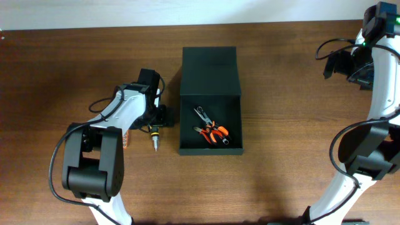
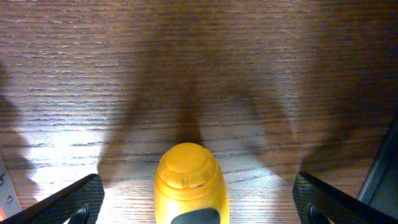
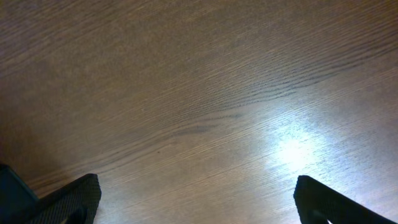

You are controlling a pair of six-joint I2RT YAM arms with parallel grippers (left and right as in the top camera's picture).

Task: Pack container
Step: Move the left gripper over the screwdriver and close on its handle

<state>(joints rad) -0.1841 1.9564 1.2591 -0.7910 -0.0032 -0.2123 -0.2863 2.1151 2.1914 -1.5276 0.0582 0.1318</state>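
Observation:
The container (image 1: 186, 125) is a dark green-black box at the table's middle, its flap lid (image 1: 209, 72) lying open at the back. Inside lie orange-handled pliers (image 1: 215, 133) and a small silver tool (image 1: 201, 114). A yellow-handled screwdriver (image 1: 154, 135) lies on the table left of the box. My left gripper (image 1: 156, 120) is open and low over it. In the left wrist view the yellow handle (image 2: 188, 177) sits between the spread fingers (image 2: 199, 208), apart from both. My right gripper (image 1: 349, 65) is open and empty at the far right, over bare wood (image 3: 196, 199).
A small orange-striped object (image 1: 127, 142) lies by the left arm, left of the screwdriver; its edge shows in the left wrist view (image 2: 5, 186). The wooden table (image 1: 281, 156) runs to a white edge at the back.

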